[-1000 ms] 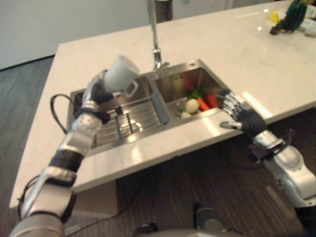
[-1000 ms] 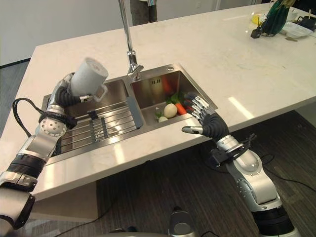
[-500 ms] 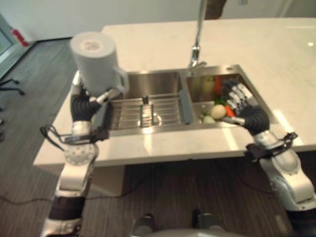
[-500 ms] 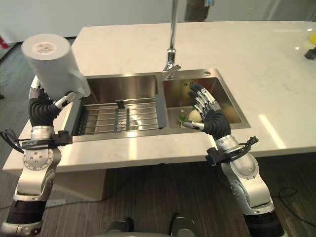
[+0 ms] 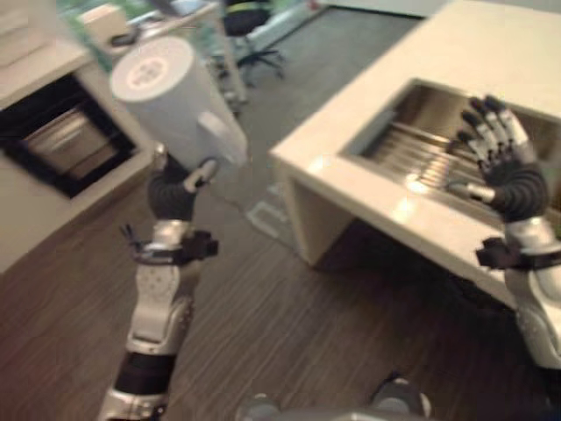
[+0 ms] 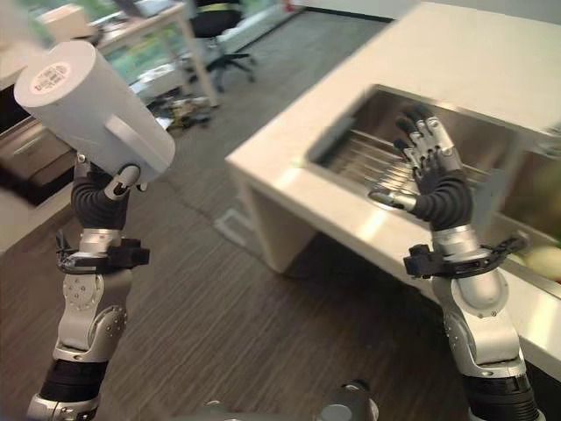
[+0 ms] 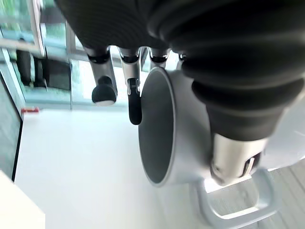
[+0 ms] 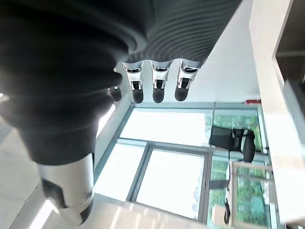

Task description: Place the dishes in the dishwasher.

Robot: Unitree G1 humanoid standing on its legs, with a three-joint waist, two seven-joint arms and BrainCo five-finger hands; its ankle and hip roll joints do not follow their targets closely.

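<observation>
The left hand [image 6: 103, 189] holds a white mug [image 6: 92, 110] up high, well clear of the floor, with its fingers curled round the body and handle; the left wrist view shows the thumb [image 7: 233, 152] pressed against the mug's side and the fingers wrapped behind its body. The mug is tilted, its long axis running from the hand up and toward the robot's left, base uppermost and open mouth toward the palm. The dark opening in the low cabinet [image 5: 66, 145] at the far left, probably the dishwasher, lies beyond the mug on that same side, so the left arm is far nearer to it. The right hand [image 6: 431, 175] hovers empty in front of the sink, fingers spread and upright, well apart from the mug. A round mark shows on the mug's base [image 5: 149, 68], but its print is too small to read
</observation>
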